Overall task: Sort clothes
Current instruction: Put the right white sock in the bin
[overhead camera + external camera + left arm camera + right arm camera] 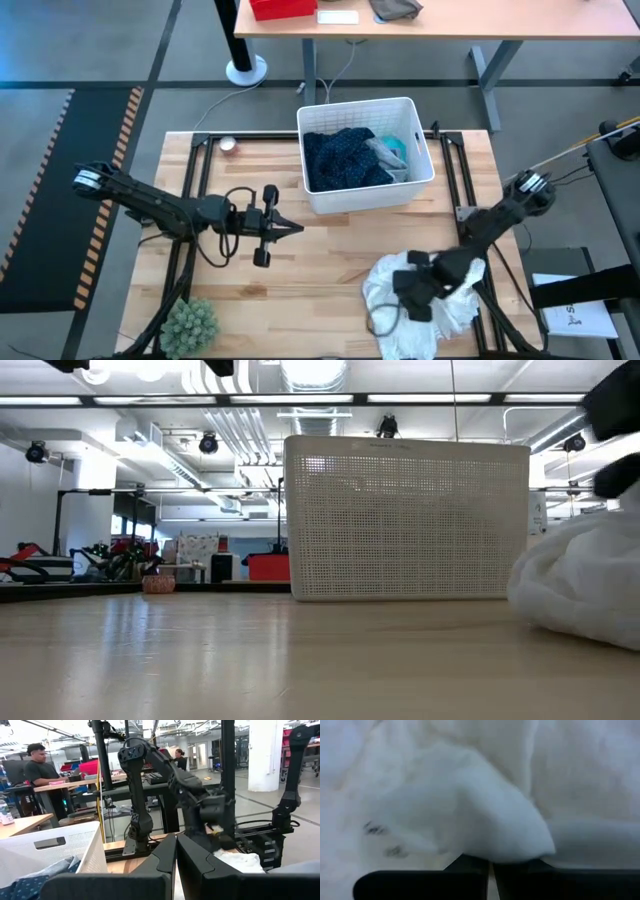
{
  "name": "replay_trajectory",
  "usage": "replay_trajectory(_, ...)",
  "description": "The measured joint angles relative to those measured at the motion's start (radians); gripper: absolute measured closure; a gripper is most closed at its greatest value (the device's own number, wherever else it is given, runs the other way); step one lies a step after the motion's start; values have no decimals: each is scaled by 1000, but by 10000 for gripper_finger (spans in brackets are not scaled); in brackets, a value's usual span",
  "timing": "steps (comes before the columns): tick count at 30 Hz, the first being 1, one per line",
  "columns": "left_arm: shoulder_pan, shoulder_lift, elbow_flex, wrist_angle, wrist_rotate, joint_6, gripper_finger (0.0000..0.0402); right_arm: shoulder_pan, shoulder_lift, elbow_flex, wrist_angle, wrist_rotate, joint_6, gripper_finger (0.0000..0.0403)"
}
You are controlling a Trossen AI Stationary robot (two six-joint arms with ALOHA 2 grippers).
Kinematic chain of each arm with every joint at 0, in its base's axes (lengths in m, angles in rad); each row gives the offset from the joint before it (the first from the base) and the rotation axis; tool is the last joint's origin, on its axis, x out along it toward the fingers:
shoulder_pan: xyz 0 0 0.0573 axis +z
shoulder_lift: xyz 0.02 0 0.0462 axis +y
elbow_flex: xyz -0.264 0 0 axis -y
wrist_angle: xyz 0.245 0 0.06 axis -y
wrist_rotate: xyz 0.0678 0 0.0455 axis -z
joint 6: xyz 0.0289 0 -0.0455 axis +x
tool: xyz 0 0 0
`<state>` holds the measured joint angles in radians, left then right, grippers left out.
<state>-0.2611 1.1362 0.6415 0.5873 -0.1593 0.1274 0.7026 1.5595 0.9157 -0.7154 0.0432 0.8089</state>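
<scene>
A large white garment (425,305) lies bunched on the table's near right part; it also shows in the low view (585,590). My right gripper (408,290) is down on it and shut on its cloth. A white bin (365,195) at the far middle holds a navy patterned garment (345,160), a grey one (385,155) and a teal one (398,146). My left gripper (292,228) is shut and empty, hovering left of the table's middle, pointing toward the right edge. My right gripper pinches a raised fold of the white garment (517,842) between its two fingers, at their free ends. It comes at the garment slanting down from the table's right side. The rest of the garment lies bunched on the table.
A green spiky plant (190,322) stands at the near left corner. A small round red thing (228,145) lies at the far left. Black frame rails (195,170) run along both table sides. Bare wood lies between the two grippers.
</scene>
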Motion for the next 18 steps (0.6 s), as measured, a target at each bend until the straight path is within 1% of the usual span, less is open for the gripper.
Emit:
replay_trajectory(5,-1,-3,0,-1,0,5,402,-144,19,0,15,-5,-180,403)
replay_trajectory(9,-2,-5,0,-3,0,10,402,-246,21,0,87,-49,-339,403)
replay_trajectory(13,-3,-7,-1,-4,0,13,402,-320,21,3,124,-107,-484,403)
replay_trajectory(18,-4,-8,-1,-7,0,13,402,-371,21,20,119,-130,-612,403)
